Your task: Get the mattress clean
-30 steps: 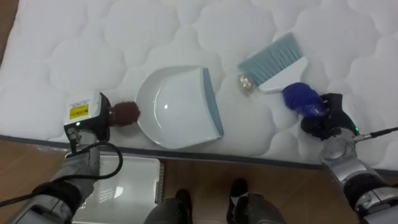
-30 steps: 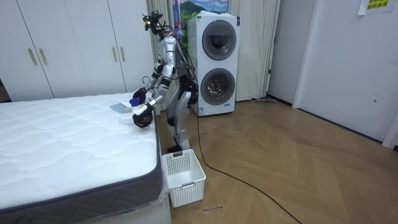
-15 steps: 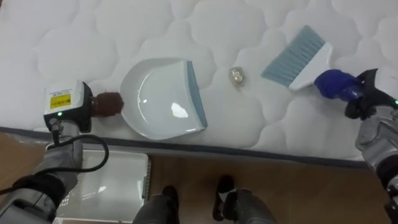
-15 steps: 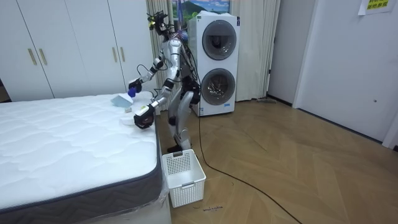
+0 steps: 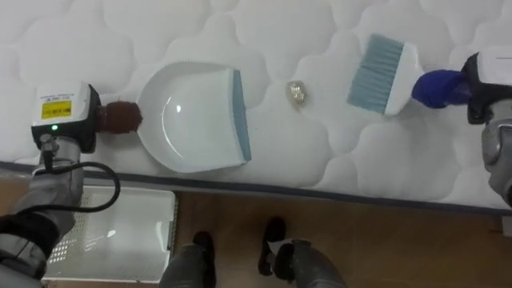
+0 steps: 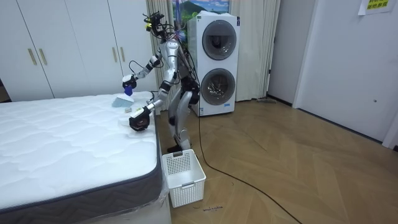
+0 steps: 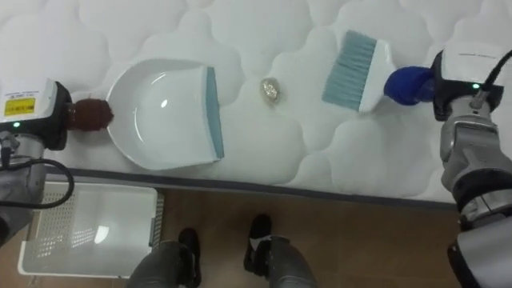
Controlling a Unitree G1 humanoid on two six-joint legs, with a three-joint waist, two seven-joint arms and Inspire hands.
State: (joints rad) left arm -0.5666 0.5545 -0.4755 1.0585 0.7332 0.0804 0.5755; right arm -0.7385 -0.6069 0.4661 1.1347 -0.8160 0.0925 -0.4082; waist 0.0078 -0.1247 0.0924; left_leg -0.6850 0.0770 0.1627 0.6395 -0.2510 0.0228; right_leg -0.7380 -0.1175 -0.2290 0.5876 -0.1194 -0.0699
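Looking down on a white quilted mattress [image 5: 320, 160], with the robot standing at its near edge. Three things lie in a row along that edge.

At the robot's left is one white dustpan [image 5: 196, 120]. It rests flat, and its blue-grey lip opens toward the right. The left hand [image 5: 64, 120] is wrapped round its brown handle.

At the right is one hand brush [image 5: 384, 76]. The right hand [image 7: 468, 76] is closed round its blue handle. The brush's long axis runs left to right, roughly along the mattress edge, and its pale blue bristles point left. Whether the bristles touch the mattress cannot be told.

Between them, about midway from bristle tips to dustpan lip, sits one small crumpled wad [image 5: 298, 93], the single piece of litter. It touches neither tool.

The wad lies to the left of the brush, in line with the bristles and the open mouth of the dustpan. A leftward sweep by the right hand looks like the likely next move.

One white basket [image 5: 112, 232] stands on the wooden floor below the edge, under the left arm.
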